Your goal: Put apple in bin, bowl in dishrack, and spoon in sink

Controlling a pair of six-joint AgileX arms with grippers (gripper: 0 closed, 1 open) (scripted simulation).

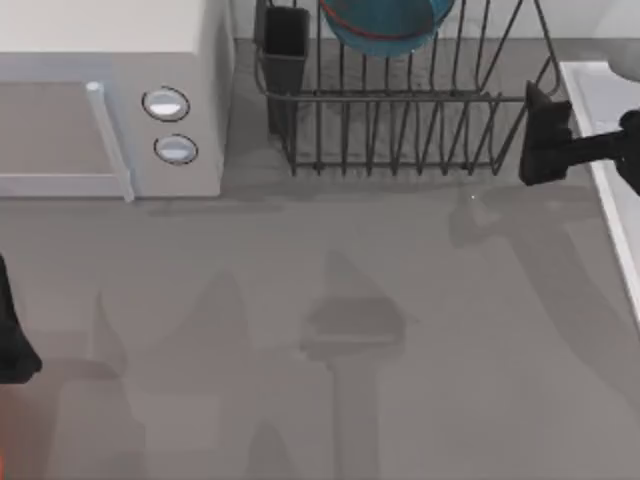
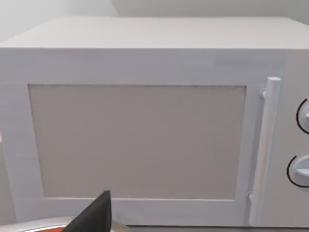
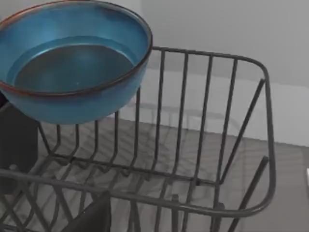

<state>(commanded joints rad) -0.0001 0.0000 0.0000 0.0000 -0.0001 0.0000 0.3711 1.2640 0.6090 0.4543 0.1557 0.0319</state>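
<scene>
The blue-teal bowl (image 1: pixel 385 25) with its orange-brown edge rests tilted inside the dark wire dishrack (image 1: pixel 400 150), at the rack's far side next to the dark square cup (image 1: pixel 286 45). In the right wrist view the bowl (image 3: pixel 72 58) lies on the rack's bars (image 3: pixel 203 125), and nothing holds it. My right gripper (image 1: pixel 540 140) hovers at the rack's right end, beside the white-rimmed sink (image 1: pixel 600 110) at the table's right edge. My left gripper (image 1: pixel 15 345) is at the table's left edge. The apple and the spoon are out of view.
A white microwave (image 1: pixel 110 110) with two round knobs stands at the back left; in the left wrist view its door (image 2: pixel 137 140) and handle (image 2: pixel 263 145) are close ahead. A red-orange patch (image 1: pixel 4 455) shows at the bottom left corner. Grey tabletop (image 1: pixel 330 330) spans the middle.
</scene>
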